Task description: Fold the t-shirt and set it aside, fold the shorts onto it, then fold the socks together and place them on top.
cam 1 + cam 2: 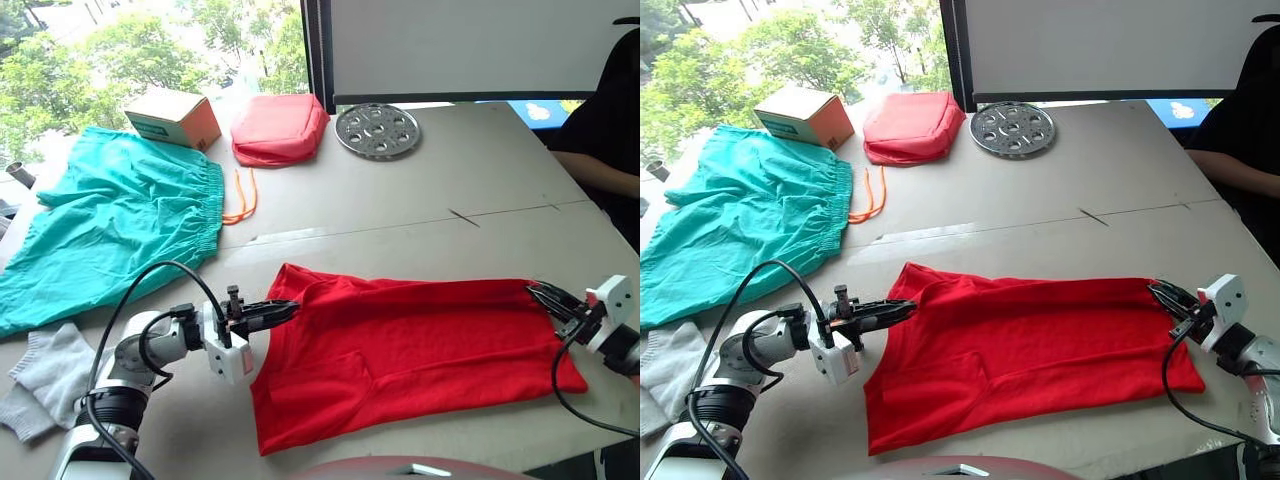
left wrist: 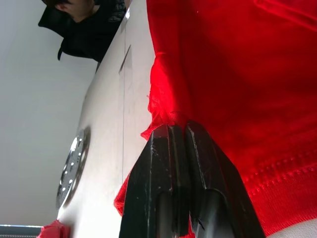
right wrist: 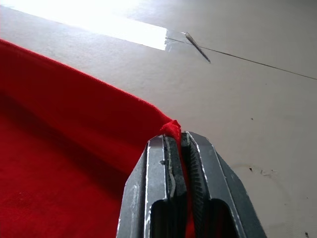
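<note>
Both grippers, left gripper [image 1: 290, 305] and right gripper [image 1: 535, 292], have jaws clenched on far corners of the t-shirt [image 1: 410, 350] (flat on the tabletop [image 1: 480, 190]); open both and let go of the cloth.

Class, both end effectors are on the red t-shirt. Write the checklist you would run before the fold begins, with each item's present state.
1. Left end effector shut on the t-shirt: ok, cloth pinched between the fingers.
2. Right end effector shut on the shirt's far edge: ok.
3. Shirt lying flat on the table: ok, a few wrinkles.
4. Shorts and socks off the shirt: ok.
5. Person's arm off the shirt: ok, at the table's far right edge.
6. Both cloth layers gripped: cannot tell.
</note>
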